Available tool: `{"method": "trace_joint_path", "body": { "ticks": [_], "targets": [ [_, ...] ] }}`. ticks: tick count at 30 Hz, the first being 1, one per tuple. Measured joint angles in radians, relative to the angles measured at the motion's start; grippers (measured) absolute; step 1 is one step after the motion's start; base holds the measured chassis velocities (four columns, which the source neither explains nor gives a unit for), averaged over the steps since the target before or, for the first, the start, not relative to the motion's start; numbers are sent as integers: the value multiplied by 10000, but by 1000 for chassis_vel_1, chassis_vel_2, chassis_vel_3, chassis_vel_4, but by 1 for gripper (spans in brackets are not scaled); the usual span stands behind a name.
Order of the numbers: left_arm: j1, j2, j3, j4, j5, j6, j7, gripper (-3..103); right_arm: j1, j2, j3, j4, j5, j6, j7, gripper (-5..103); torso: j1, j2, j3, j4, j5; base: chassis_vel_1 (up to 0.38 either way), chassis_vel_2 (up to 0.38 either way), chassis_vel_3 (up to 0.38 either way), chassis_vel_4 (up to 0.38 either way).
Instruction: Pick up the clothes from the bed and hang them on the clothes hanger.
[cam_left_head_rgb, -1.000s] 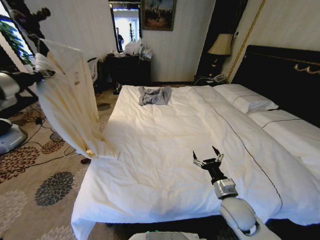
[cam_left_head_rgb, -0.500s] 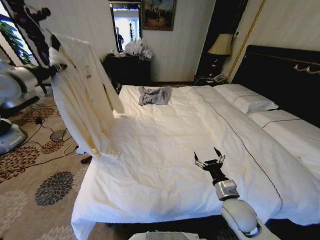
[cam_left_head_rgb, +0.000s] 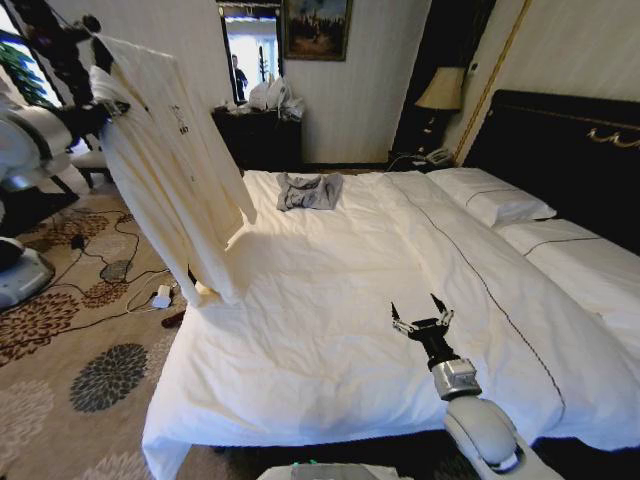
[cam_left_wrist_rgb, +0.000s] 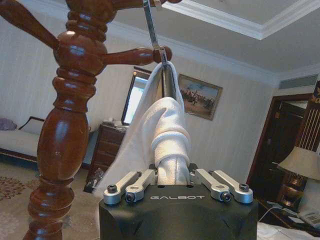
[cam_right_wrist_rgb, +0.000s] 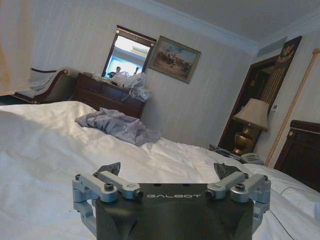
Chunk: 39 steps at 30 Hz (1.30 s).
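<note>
Clamped around a bunched fold of the cream shirt (cam_left_wrist_rgb: 170, 135), the left gripper (cam_left_wrist_rgb: 175, 186) holds it high beside the wooden coat stand (cam_left_wrist_rgb: 67, 115), left of the bed (cam_left_head_rgb: 330, 330). The shirt hangs from a thin metal hook (cam_left_wrist_rgb: 154, 32) on the stand's peg. Over the duvet, the right gripper (cam_left_head_rgb: 421, 318) hovers with jaws wide apart. A grey garment (cam_left_head_rgb: 308, 190) lies near the far edge of the bed.

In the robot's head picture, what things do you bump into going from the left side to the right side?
Left gripper → cream shirt → grey garment → right gripper → pillows.
</note>
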<state>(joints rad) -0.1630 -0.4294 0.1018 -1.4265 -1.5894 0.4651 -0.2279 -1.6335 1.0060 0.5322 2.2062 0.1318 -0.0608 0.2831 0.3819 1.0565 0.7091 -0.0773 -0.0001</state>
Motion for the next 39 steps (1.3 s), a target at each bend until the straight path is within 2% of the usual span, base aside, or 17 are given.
{"method": "trace_joint_path", "body": {
  "ticks": [3, 7, 11, 28, 39],
  "targets": [
    [-237, -103, 331, 263, 21, -5, 106, 19, -29, 46, -7, 17, 9, 1, 7, 100, 0, 0, 0, -2, 0, 0, 0, 0, 0],
    [-1045, -522, 1252, 893, 38, -31, 225, 19, -191, 75, 53, 219, 55, 1, 16, 100, 0, 1, 0, -5, 1, 0, 0, 0, 0],
    [-1426, -923, 1578, 1244, 28, -27, 163, 19, -304, 88, 178, 330, 62, 3, 18, 100, 1, 0, 0, -9, 2, 0, 0, 0, 0],
    [-1331, -773, 1477, 1363, -44, -6, 67, 19, -733, 145, 504, 537, -48, 258, -14, 100, -1, 2, -1, -2, 2, 0, 0, 0, 0],
    [-1713, -1392, 1926, 2083, 21, 24, 116, 19, -1084, 251, 720, 838, -190, 397, -36, 100, -1, 1, 0, -5, 1, 0, 0, 0, 0]
  ]
}}
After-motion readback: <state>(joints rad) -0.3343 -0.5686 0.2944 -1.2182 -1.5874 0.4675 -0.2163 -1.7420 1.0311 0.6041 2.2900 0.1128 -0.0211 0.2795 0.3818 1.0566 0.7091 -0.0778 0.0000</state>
